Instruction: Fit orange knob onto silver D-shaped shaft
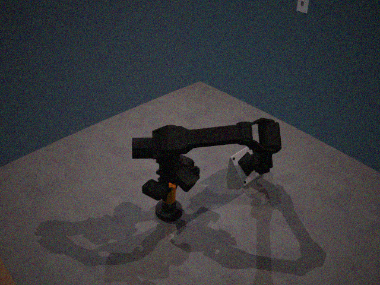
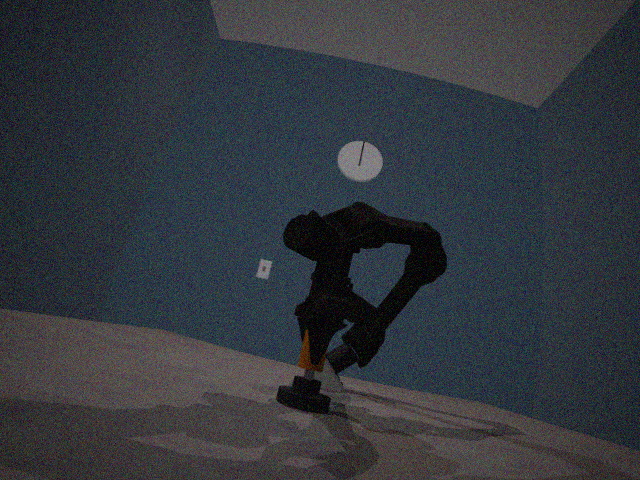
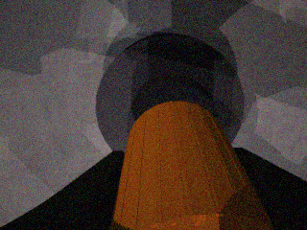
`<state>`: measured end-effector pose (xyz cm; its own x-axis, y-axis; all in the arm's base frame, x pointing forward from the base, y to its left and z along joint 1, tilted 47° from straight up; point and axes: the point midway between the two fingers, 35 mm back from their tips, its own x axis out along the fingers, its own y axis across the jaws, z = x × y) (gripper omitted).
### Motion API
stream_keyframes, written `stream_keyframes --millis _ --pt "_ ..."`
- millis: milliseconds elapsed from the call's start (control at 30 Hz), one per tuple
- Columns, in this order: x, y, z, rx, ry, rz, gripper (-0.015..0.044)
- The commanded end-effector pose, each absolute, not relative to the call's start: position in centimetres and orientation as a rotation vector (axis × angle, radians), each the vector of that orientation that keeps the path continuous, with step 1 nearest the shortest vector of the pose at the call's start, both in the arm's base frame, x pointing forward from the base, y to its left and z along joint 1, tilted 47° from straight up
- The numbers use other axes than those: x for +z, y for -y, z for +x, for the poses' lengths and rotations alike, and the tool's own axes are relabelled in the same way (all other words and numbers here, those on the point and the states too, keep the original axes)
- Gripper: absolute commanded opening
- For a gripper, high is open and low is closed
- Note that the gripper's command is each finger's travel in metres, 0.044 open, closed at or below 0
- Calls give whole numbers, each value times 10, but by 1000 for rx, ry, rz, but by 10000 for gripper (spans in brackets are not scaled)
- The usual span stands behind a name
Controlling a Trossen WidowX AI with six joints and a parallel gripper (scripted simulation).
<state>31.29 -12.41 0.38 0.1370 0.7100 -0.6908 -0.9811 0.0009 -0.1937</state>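
The orange knob (image 1: 171, 196) (image 2: 305, 357) (image 3: 175, 172) is upright above the dark round pedestal (image 1: 160, 212) (image 2: 293, 398) (image 3: 111, 103). My gripper (image 1: 172, 192) (image 2: 315, 356) (image 3: 178, 160) is shut on the knob, with one black finger on each side of it. A short piece of the silver shaft (image 2: 309, 373) shows between the knob's bottom and the pedestal in the exterior view, so the knob is not down on the pedestal. The shaft's top, its flat side and the knob's hole are hidden. I cannot tell whether the flat sides line up or whether the shaft's tip is inside the hole.
The arm's base and its pale mounting plate (image 1: 233, 176) stand to the right of the pedestal in the top view. The arm's overlapping shadows fall across the grey table top (image 1: 92, 171). An orange patch (image 1: 4, 274) shows at the lower left corner of the top view.
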Motion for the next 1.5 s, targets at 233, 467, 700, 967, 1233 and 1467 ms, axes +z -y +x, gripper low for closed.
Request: stream_keyframes --millis 233,467,700,967,1233,1467 --pt "3 124 314 1406 -448 -758 0" --pt "3 124 314 1404 -453 -751 0" --pt "3 124 313 1391 -480 -718 0" --pt "4 122 312 1408 -443 -763 0" --pt "4 122 313 1393 -476 -724 0" --pt "3 123 314 1377 -508 -684 0"
